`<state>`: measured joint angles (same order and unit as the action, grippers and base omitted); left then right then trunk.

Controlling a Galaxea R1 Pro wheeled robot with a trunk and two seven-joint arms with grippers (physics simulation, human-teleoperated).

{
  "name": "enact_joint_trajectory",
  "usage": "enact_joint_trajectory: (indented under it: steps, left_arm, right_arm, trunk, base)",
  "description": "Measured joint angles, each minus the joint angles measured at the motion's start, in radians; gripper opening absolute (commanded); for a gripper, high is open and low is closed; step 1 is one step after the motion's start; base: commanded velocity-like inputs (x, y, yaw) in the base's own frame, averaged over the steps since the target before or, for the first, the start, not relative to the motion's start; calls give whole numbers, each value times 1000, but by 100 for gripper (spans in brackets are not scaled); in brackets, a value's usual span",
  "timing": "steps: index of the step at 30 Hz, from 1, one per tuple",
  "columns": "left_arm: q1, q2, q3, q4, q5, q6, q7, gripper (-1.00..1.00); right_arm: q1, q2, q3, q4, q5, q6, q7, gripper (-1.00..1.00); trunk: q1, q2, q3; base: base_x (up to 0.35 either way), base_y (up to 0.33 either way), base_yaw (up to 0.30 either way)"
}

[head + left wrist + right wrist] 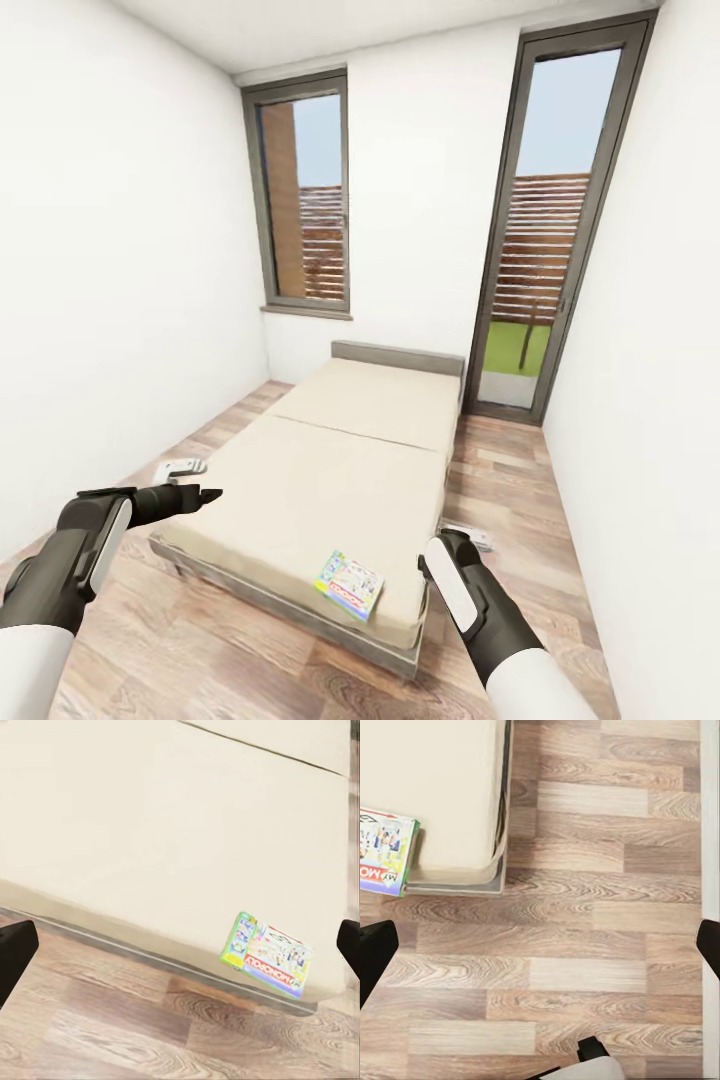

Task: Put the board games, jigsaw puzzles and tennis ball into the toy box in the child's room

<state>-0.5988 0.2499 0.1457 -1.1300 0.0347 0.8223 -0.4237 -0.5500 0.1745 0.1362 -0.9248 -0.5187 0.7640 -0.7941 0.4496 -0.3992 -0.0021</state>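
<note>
A board game (350,584) printed "MONOPOLY" is lying flat at the bed's (330,470) near corner, at five o'clock on the mattress. The left gripper (205,494) and right gripper (432,556) are both hovering spread wide, holding nothing.

The bed (340,470) has a plain cream mattress on a grey frame, with a grey headboard (398,357) at its far end. Near its near right corner lies a board game (350,584) whose box is bright and busy: a green edge, a white face with small multicoloured pictures, and a red band with white lettering. The floor (200,650) is wood-grain planks in mixed brown and tan tones. The walls (110,300) are plain white. The window (300,200) and the glass door (545,220) have dark grey frames; beyond them show reddish-brown slats, pale blue sky and green grass. Both arms are black over white, the left gripper (195,496) black.
</note>
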Motion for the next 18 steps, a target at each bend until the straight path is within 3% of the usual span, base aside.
enact_joint_trajectory:
  steps: [18]
  left_arm:
    - [0,0,0,0,0,0,0,100]
  right_arm:
    - [0,0,0,0,0,0,0,100]
  trunk:
    - [0,0,0]
  base:
    - [0,0,-280]
